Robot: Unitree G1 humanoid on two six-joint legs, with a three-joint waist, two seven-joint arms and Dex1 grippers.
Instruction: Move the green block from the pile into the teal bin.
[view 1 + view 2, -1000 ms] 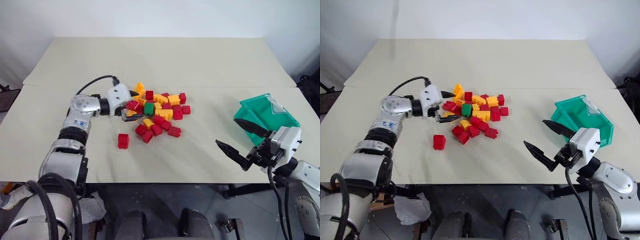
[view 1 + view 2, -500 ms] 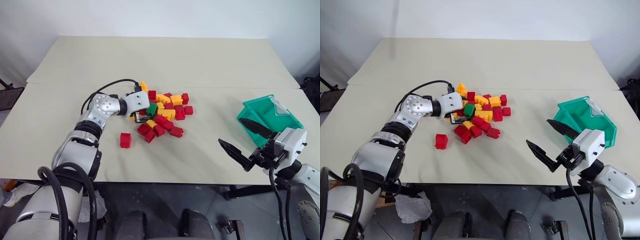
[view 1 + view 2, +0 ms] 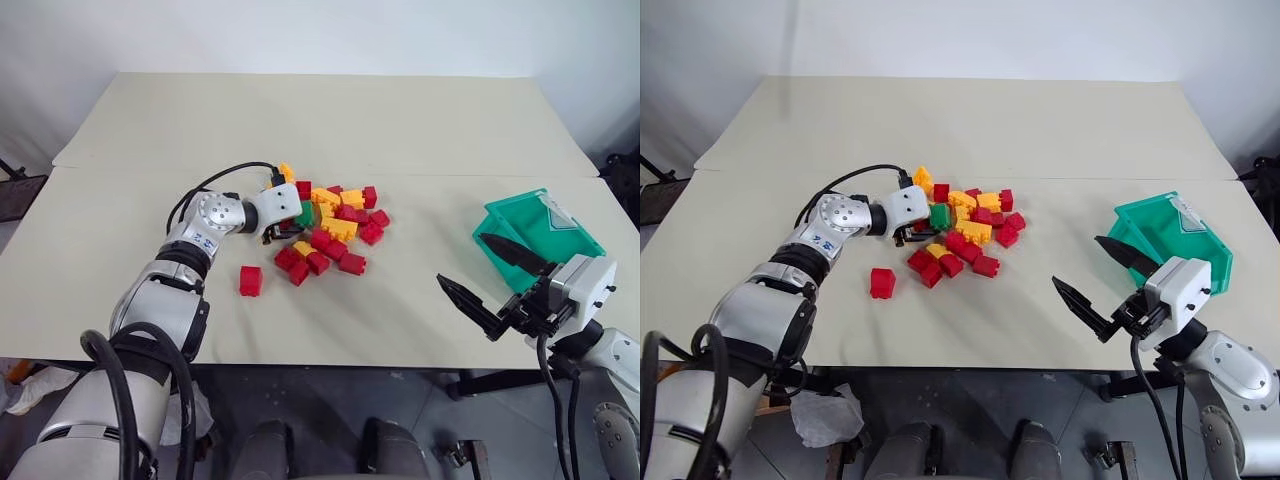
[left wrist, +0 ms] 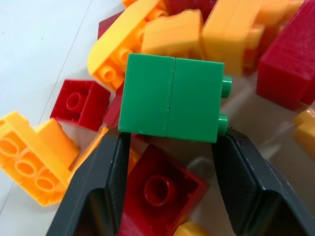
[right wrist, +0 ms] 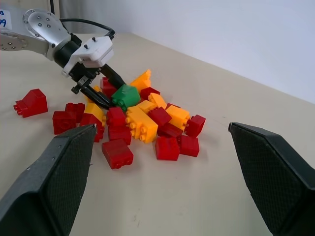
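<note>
left gripper: we've got the fingers closing on both sides of the green block in the pile
right gripper: spread wide, beside the teal bin near the desk's right edge

One small bright green plastic studded brick. One teal plastic open-fronted bin. One red plastic brick lying apart from the heap. Roughly twenty red and yellow-orange plastic bricks heaped together; exact count unclear.
</note>
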